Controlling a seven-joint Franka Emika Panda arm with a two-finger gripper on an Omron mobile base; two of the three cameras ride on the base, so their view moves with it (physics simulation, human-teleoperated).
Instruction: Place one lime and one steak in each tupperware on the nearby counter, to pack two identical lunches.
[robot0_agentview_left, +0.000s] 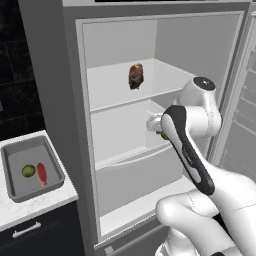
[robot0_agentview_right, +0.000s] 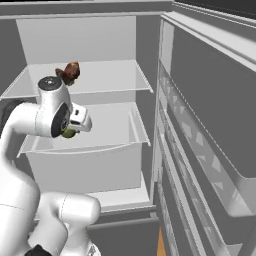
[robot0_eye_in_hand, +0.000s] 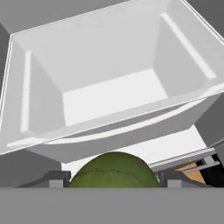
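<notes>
Hand view looks down into a white fridge drawer (robot0_eye_in_hand: 109, 94), bare inside, with a green lime (robot0_eye_in_hand: 113, 170) sitting between the two dark fingers (robot0_eye_in_hand: 54, 179), which are clamped on its sides. From the left base view the fingers' hand (robot0_agentview_left: 156, 124) hangs in front of the open fridge (robot0_agentview_left: 75, 125) at the level of that drawer (robot0_agentview_left: 135, 172), and a sliver of the lime (robot0_agentview_left: 164, 135) shows under the wrist. A steak (robot0_agentview_left: 136, 76) lies on the upper shelf (robot0_agentview_left: 110, 87), well above the hand and apart from it. Left of the fridge, the white table (robot0_agentview_left: 35, 205) carries a grey tupperware (robot0_agentview_left: 55, 162) holding another lime (robot0_agentview_left: 28, 171) and a second steak (robot0_agentview_left: 42, 173) side by side. The fridge's grey side wall stands between the hand and the table. Right base view shows the open door (robot0_agentview_right: 210, 135) with its racks close on the arm's right, and the held lime (robot0_agentview_right: 68, 133) beneath the wrist
</notes>
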